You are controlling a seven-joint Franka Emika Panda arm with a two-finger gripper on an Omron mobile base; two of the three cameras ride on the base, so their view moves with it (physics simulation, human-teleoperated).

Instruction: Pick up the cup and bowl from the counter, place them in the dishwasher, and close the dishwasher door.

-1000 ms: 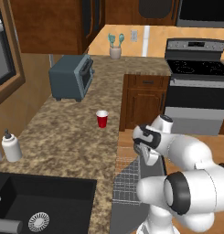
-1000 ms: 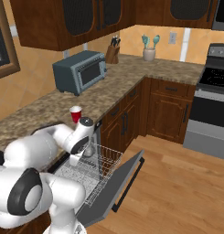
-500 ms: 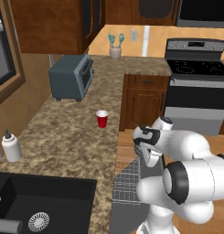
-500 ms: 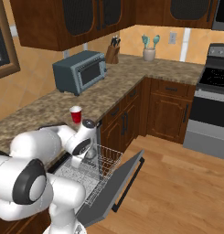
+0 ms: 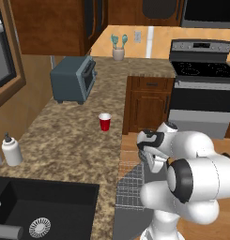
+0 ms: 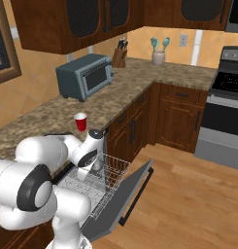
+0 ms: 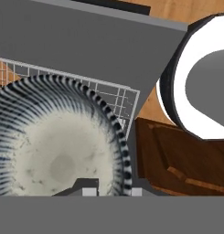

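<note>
Gripping the bowl point(image 7: 58, 151) over the dishwasher point(image 6: 108, 182) rack, gripper point(image 7: 111, 192) nearly closed.

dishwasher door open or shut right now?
Open. The dishwasher door hangs folded down toward the wooden floor, with the wire rack exposed above it. The cup stands on the counter.

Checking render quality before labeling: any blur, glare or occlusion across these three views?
Left base view: sharp, flat even light, no glare; the arm hides the gripper, cup clear on the counter. Right base view: equally crisp, soft shading under the dishwasher door. Hand view: bowl so close it is cropped, its stripes slightly soft.
</note>
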